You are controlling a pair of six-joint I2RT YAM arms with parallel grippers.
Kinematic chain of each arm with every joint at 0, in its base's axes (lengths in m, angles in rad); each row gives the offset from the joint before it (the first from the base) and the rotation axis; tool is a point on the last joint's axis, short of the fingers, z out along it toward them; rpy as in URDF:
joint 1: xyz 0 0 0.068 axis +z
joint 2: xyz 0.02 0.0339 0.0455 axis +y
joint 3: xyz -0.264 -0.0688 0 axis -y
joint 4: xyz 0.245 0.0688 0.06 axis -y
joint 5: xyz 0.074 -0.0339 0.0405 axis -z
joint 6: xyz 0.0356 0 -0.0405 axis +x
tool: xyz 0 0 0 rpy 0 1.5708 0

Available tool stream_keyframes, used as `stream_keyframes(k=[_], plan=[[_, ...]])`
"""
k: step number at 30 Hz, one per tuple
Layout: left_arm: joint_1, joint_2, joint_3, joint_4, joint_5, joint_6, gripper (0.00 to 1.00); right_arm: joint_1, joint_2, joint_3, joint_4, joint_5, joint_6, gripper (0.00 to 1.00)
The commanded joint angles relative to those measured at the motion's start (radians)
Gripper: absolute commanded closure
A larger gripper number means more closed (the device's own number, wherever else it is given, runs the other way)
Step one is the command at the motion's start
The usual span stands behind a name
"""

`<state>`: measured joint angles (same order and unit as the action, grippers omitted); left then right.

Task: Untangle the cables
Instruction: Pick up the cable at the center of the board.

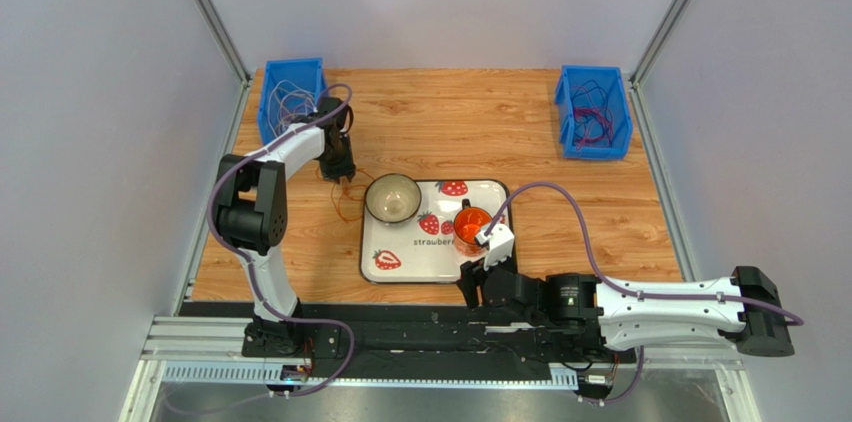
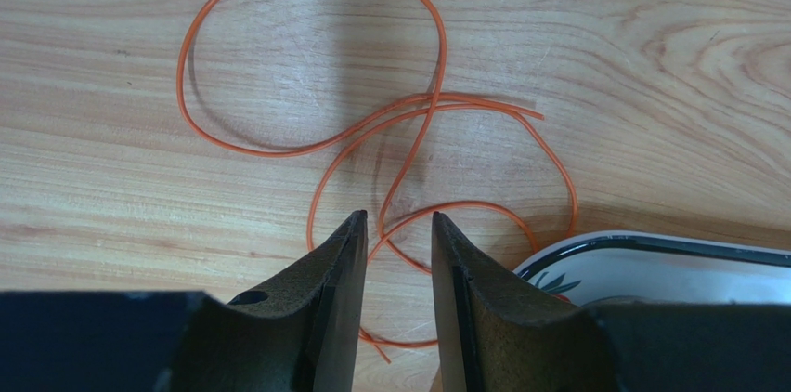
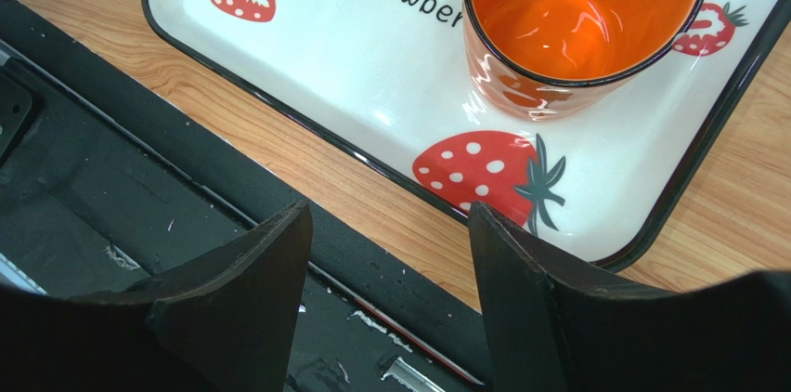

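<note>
A thin orange cable [image 2: 443, 48] lies in tangled loops on the wooden table, just left of the tray; in the top view it is a faint loop [image 1: 346, 206]. My left gripper [image 2: 397, 217] is open and points down over it. Strands of the cable run on the table between and below the jaws, and the jaws do not pinch them. In the top view the left gripper [image 1: 343, 178] stands near the tray's far left corner. My right gripper [image 3: 388, 211] is open and empty over the black rail at the table's near edge, below the tray [image 1: 472, 282].
A strawberry-print tray [image 1: 380, 242] holds a grey bowl [image 1: 392, 198] and an orange mug [image 1: 471, 224]. The tray rim [image 2: 650, 243] is just right of the left jaws. A blue bin [image 1: 268, 107] at the back left and another [image 1: 625, 127] at the back right hold more thin cables.
</note>
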<state>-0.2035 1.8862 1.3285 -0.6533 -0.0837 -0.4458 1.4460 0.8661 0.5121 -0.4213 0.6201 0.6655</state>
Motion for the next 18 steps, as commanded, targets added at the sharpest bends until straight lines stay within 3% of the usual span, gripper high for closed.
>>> stream_keyframes(k=[1,13,16,18], plan=[[-0.004,0.02,0.023,0.021,-0.007,-0.014,0.6,0.007,0.007,0.006,0.015,0.035,0.009,0.33],[-0.004,0.086,0.064,0.003,-0.002,-0.007,0.77,0.005,-0.003,0.006,0.012,0.041,0.011,0.33],[-0.004,0.087,0.075,-0.006,-0.001,-0.005,0.95,0.005,-0.009,0.011,0.006,0.046,0.011,0.33],[-0.004,0.077,0.087,-0.022,0.002,-0.002,1.0,0.005,-0.018,0.012,0.0,0.05,0.011,0.33]])
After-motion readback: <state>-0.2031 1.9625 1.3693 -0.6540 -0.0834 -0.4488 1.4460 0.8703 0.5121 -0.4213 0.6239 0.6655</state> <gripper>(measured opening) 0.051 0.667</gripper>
